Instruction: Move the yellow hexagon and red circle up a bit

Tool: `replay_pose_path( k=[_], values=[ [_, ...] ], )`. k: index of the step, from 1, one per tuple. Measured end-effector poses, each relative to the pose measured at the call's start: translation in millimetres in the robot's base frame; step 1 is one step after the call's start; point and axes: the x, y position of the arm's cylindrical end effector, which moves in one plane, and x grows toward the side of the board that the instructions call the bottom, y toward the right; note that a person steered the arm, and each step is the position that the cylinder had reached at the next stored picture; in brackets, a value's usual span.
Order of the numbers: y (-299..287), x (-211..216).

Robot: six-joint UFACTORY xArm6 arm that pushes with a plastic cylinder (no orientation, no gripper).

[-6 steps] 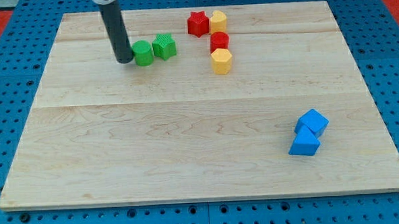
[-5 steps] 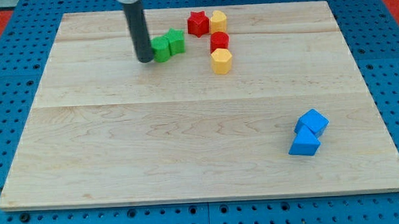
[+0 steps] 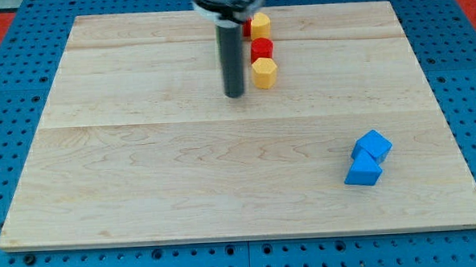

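The yellow hexagon [image 3: 264, 72] lies in the upper middle of the wooden board [image 3: 143, 170]. The red circle [image 3: 262, 49] touches it from above. My tip [image 3: 235, 94] is on the board just left of the yellow hexagon and slightly below it, with a small gap between them. The dark rod rises from there toward the view's top.
A second yellow block [image 3: 260, 24] sits above the red circle, and a sliver of the red star [image 3: 246, 29] shows beside the rod. Two blue blocks [image 3: 372, 146] [image 3: 363, 172] touch at the lower right. The green blocks are hidden behind the rod except for a thin sliver at its left edge.
My tip has moved right and down, from beside the green blocks to just left of the yellow hexagon. The green blocks, pushed right earlier, are now almost wholly hidden behind the rod. The rod now covers most of the red star.
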Motion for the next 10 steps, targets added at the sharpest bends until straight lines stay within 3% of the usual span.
replay_pose_path(
  k=[1,2,9,10],
  values=[
    [46,11],
    [55,-8],
    [44,-117],
    [46,-107]
  ],
)
